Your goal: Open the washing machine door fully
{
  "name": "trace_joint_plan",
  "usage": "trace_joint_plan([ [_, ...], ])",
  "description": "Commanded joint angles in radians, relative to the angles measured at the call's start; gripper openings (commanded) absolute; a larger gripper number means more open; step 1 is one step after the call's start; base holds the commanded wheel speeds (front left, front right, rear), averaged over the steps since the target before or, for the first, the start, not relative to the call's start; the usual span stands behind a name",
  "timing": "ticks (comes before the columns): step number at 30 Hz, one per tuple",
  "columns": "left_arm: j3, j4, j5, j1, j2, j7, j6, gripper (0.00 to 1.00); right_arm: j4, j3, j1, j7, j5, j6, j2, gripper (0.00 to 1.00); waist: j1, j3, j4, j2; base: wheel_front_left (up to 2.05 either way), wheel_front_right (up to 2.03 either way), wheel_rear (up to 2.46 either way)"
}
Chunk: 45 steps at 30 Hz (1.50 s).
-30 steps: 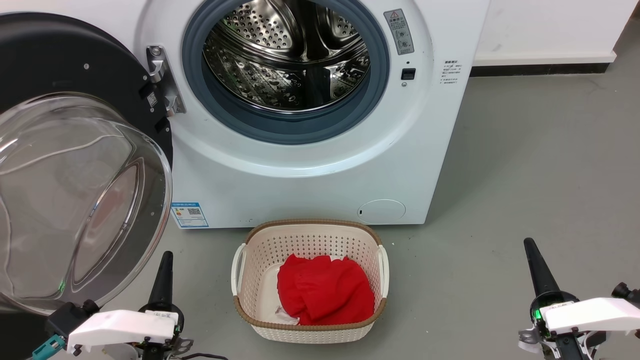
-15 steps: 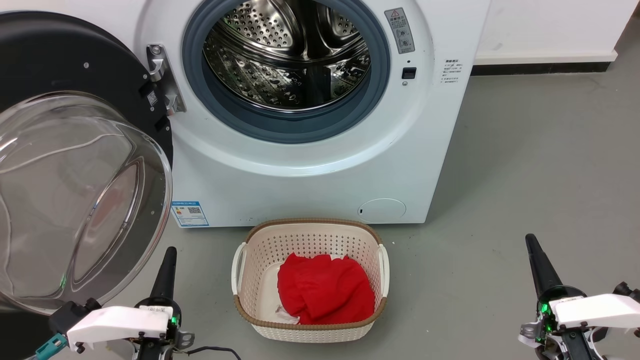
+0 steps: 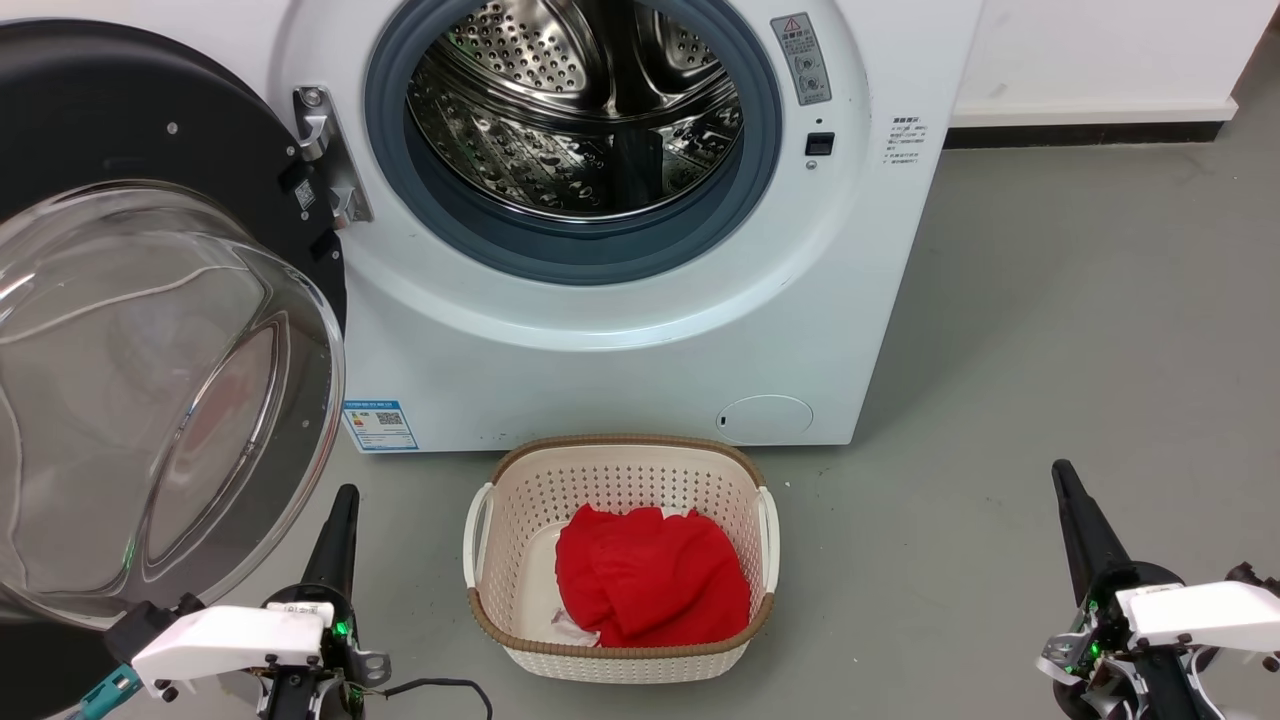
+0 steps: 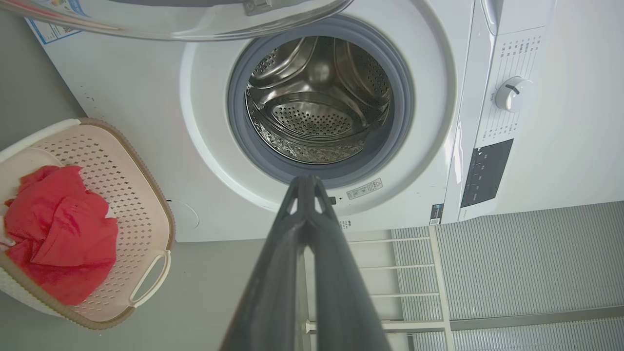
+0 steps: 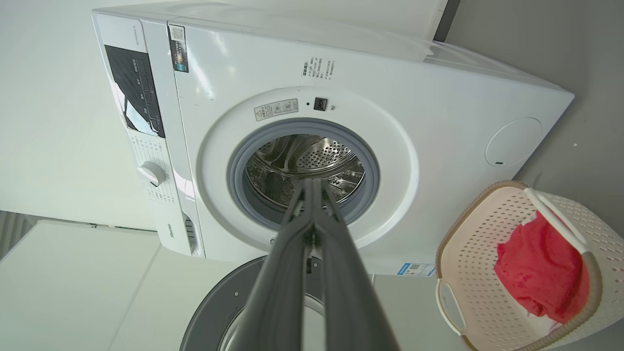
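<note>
grey floor (image 3: 1050, 330), white wall behind. the washing machine (image 3: 600, 340) stands at 12 o'clock. the washing machine door (image 3: 120, 120) hangs swung wide at 9 o'clock, unmoved over the last second. left gripper (image 3: 344, 500) and right gripper (image 3: 1066, 485), fingers pressed together and empty, have only drifted slightly. judgement: opening essentially complete. brand mark (image 5: 168, 233) reads "hisense"; blue label (image 3: 380, 427) print illegible.

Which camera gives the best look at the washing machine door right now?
Head view: the washing machine door shows nearly whole, swung open. Left wrist view catches its glass edge at top; right wrist view, its dark rim at bottom.
</note>
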Motion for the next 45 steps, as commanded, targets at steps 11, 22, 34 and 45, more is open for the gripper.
trace_joint_plan([
  [11,0.006,0.010,-0.089,-0.025,-0.002,0.023,-0.007,0.00,0.010,-0.011,-0.026,0.021,0.089,0.000,0.000,0.00,0.0000,0.002,0.001,0.0000,0.00,0.00,0.00],
  [22,0.009,0.019,-0.166,-0.030,-0.005,0.042,-0.009,0.00,0.019,-0.019,-0.033,0.040,0.162,0.000,0.003,0.00,0.0000,0.004,0.001,0.0000,0.00,0.00,0.00],
  [34,0.008,0.019,-0.173,-0.031,-0.005,0.045,-0.009,0.00,0.020,-0.024,-0.036,0.045,0.163,0.000,0.006,0.00,0.0000,0.005,0.002,0.0000,0.00,0.00,0.00],
  [45,0.008,0.019,-0.173,-0.031,-0.005,0.045,-0.009,0.00,0.020,-0.028,-0.036,0.048,0.158,0.000,0.008,0.00,0.0000,0.005,0.002,0.0000,0.00,0.00,0.00],
])
